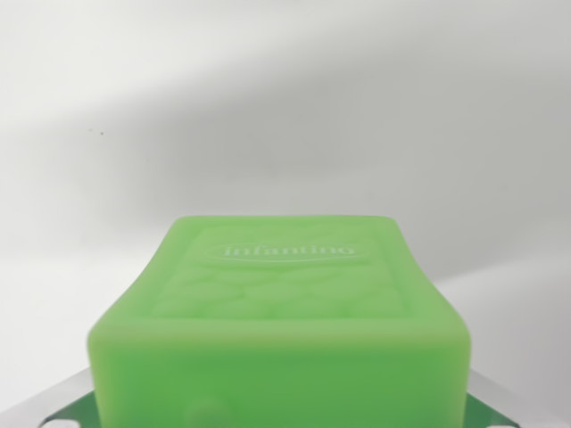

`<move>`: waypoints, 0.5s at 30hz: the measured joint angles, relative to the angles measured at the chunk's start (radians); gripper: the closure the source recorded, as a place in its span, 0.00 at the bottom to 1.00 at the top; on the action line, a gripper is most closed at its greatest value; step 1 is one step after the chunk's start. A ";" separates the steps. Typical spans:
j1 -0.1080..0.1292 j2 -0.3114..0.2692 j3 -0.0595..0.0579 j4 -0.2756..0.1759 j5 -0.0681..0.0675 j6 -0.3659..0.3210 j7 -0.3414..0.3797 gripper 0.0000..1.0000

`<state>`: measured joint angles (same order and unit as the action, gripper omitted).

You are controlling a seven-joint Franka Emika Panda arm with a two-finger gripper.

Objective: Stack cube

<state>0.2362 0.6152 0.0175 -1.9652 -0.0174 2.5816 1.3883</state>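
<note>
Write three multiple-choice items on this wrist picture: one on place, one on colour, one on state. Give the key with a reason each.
1. Where does the cube sit in the wrist view?
A. bottom centre
B. top left
C. far right edge

2. What colour is it?
A. red
B. green
C. blue

3. What shows on its upper face?
A. a torn hole
C. a smooth blank
B. raised lettering

Key: 1 A, it fills the lower middle; 2 B, it is bright green throughout; 3 B, an embossed word in an oval is visible.
</note>
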 joint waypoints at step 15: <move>0.000 -0.084 0.000 -0.015 0.000 -0.068 0.000 1.00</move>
<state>0.2362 0.5308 0.0180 -1.9802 -0.0173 2.5135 1.3883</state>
